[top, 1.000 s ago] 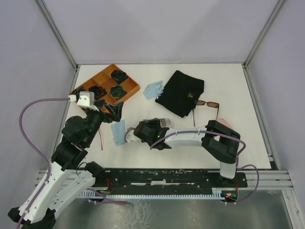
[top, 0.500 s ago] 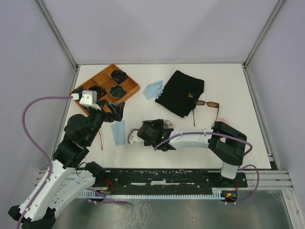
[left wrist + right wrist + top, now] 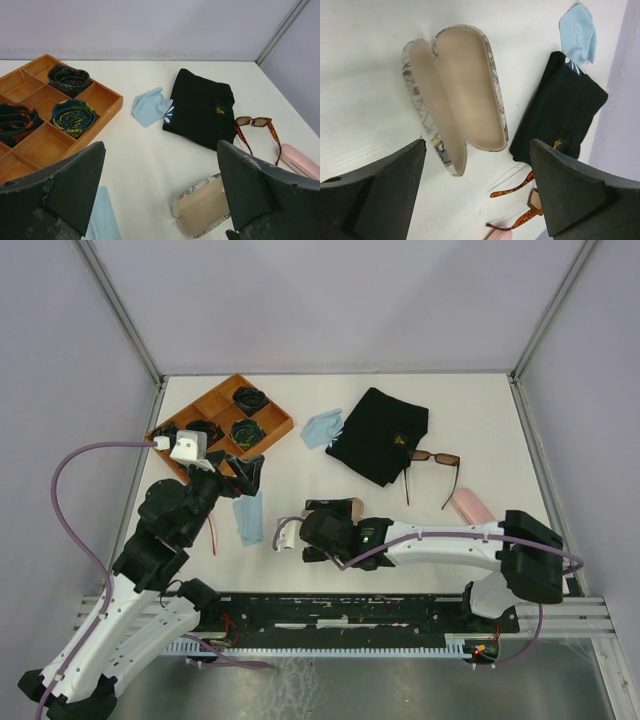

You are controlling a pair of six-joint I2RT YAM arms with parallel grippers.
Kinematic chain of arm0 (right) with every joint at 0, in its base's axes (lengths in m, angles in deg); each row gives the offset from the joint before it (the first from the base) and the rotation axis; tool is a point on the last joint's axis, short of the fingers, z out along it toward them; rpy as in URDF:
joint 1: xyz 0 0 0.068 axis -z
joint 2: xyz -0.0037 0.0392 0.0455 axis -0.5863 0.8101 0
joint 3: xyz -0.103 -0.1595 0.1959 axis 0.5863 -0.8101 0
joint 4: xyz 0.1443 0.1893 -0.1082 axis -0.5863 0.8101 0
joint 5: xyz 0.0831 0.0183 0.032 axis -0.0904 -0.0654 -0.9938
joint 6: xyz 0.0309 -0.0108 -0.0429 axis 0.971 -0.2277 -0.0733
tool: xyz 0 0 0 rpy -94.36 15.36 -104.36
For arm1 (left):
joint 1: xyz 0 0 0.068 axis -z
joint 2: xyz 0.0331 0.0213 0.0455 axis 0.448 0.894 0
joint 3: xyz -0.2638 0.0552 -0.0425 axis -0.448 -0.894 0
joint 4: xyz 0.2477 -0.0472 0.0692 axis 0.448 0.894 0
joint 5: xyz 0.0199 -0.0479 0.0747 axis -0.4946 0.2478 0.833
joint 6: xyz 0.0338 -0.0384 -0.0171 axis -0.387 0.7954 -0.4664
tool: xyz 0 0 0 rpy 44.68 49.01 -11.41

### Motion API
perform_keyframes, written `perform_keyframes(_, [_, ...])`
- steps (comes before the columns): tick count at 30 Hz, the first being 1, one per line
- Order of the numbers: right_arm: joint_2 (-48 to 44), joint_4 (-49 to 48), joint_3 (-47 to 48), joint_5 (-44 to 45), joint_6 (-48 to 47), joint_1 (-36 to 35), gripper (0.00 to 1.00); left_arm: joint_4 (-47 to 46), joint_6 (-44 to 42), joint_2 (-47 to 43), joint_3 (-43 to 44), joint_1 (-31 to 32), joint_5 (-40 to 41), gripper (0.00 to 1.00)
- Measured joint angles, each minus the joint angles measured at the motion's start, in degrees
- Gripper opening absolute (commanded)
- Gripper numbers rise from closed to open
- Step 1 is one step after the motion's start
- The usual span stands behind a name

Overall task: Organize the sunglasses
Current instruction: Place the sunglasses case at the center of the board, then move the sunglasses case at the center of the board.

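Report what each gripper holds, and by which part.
Nothing is held. The left gripper stands open and empty. The right gripper stands open above the opened patterned case, gripping none of it.

No writing, number or brand can be read anywhere. The black folded garment (image 3: 200, 100) bears a small gold emblem (image 3: 220, 108), too small to decipher, and a white print (image 3: 169, 113) at its edge.

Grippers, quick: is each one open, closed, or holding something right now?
Left gripper: open, holding nothing.
Right gripper: open, empty, over the open patterned case.
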Motion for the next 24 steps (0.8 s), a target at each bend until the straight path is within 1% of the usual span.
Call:
perform_keyframes(4, [-7.45,1.38,-2.27,-3.45,6.56,-0.52,0.91,-0.15,0.11,0.31,-0.72,0.0,-0.92,0.99])
perform_keyframes(6, [-11.1,1.36,-3.37,-5.22,10.1,0.35,0.87,-0.28,0.52,0.9,-1.31,0.0,-1.27,1.0])
perform_keyframes(8, [-14.58,1.01,-4.44,-7.39,14.51,2.89,0.81,-0.46,1.33,1.57,-1.97,0.0,-1.42,1.0])
perform_keyframes(10, [-17.81,-0.02,-6.01,-9.53,20.24,7.76,0.74,-0.61,2.45,2.69,-2.73,0.0,-1.84,0.99])
perform_keyframes(13, [-21.18,-0.55,-8.26,-11.76,29.42,17.0,0.65,-1.29,4.63,4.48,-4.13,0.0,-2.62,0.97])
perform_keyframes(15, [-21.99,-0.94,-9.75,-13.07,34.95,22.34,0.62,-1.73,6.05,5.86,-5.25,0.0,-3.32,0.96])
perform_keyframes(17, [-21.77,-1.2,-10.97,-14.69,39.28,26.01,0.59,-2.51,7.08,7.39,-6.38,0.0,-4.33,0.96])
perform_keyframes(19, [-20.7,-1.66,-11.67,-17.07,42.84,28.15,0.56,-2.89,7.87,9.09,-7.13,0.0,-5.4,0.95])
perform_keyframes(24, [-15.04,-5.46,-12.11,-23.21,48.5,30.91,0.56,-3.41,8.83,11.08,-7.65,0.0,-6.58,0.95])
